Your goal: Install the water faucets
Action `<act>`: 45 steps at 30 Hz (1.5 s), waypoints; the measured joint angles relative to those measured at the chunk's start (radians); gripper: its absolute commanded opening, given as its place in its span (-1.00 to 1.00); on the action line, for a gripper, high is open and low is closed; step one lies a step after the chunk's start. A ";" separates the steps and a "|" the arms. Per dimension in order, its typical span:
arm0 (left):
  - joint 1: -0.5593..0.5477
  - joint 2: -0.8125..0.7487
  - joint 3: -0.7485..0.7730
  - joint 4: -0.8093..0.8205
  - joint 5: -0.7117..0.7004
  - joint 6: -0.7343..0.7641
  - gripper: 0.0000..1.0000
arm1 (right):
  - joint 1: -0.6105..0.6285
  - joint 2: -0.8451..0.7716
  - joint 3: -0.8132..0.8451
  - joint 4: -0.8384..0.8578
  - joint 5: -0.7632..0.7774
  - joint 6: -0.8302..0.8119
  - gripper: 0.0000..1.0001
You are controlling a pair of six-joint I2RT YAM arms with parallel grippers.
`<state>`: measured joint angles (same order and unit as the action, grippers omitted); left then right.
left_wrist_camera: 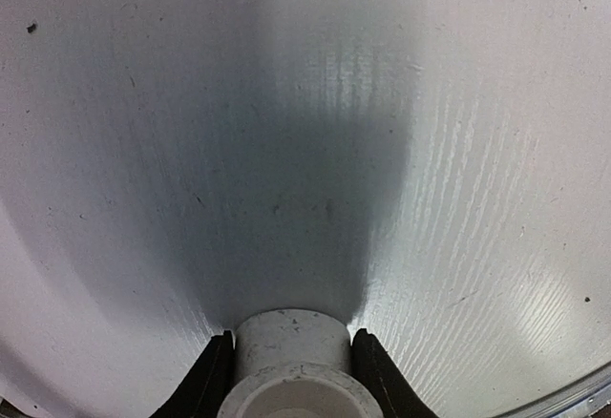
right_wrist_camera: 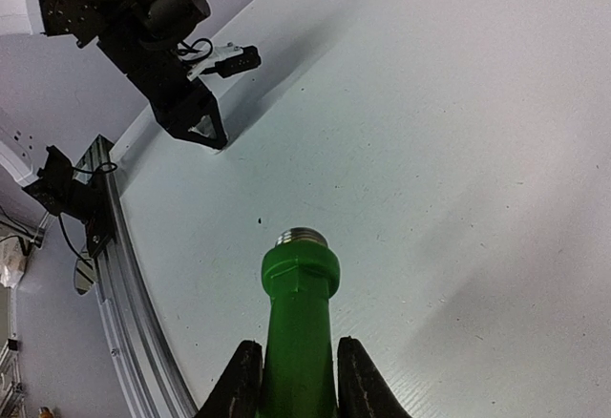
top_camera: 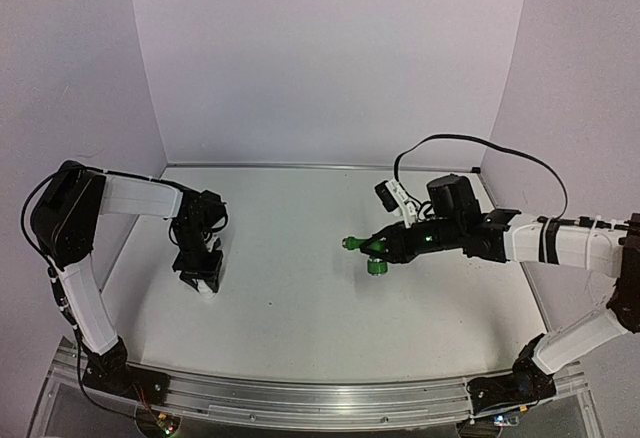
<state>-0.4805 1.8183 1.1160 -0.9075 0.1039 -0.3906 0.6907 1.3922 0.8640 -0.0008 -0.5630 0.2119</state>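
The green tap is off the table, clamped in the right gripper, which sits at about 3 o'clock from the middle of the table in the top view. It is smooth, glossy plastic. The right wrist view shows a tapering stem, a round collar and a short silvery threaded end. That end points toward 9 o'clock in the top view, and a round green knob hangs below the stem at 6 o'clock. Both black fingers press the stem's flanks, with the jaws closed on it.

The white fitting stands on the table at about 9 o'clock, under the left gripper. It is matt white plastic, a stubby round tube with a hollow, thick-walled mouth, lightly scuffed. In the left wrist view the black fingers lie against both of its sides – the claw is closed around it, and the fitting's far end rests on the surface.

The tabletop is white and slightly glossy. It has fine grain-like streaks on the 3 o'clock side of the left wrist view, a few dark specks, and a soft grey shadow ahead of the fitting. A ribbed aluminium rail runs along the near edge at 6 o'clock and carries both arm bases. Plain pale lilac walls close the table in at 9, 12 and 3 o'clock. A black cable loops above the right arm.
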 measured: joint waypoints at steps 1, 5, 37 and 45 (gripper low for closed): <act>0.000 0.000 0.000 0.000 0.001 0.002 -0.56 | 0.000 0.000 0.000 0.000 -0.001 0.000 -1.00; 0.000 -0.002 0.000 0.000 0.009 0.001 -0.99 | 0.000 0.000 0.000 0.000 0.000 0.001 -1.00; -0.042 -0.384 0.346 0.469 1.243 -0.173 -1.00 | 0.207 0.020 0.445 0.164 -0.079 -0.888 -1.00; -0.046 -0.385 0.363 0.514 1.247 -0.244 -1.00 | 0.210 0.068 0.468 0.115 -0.087 -0.955 -1.00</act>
<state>-0.5265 1.4330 1.4792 -0.3932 1.3506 -0.6341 0.9006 1.4605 1.3325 0.1144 -0.6498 -0.7436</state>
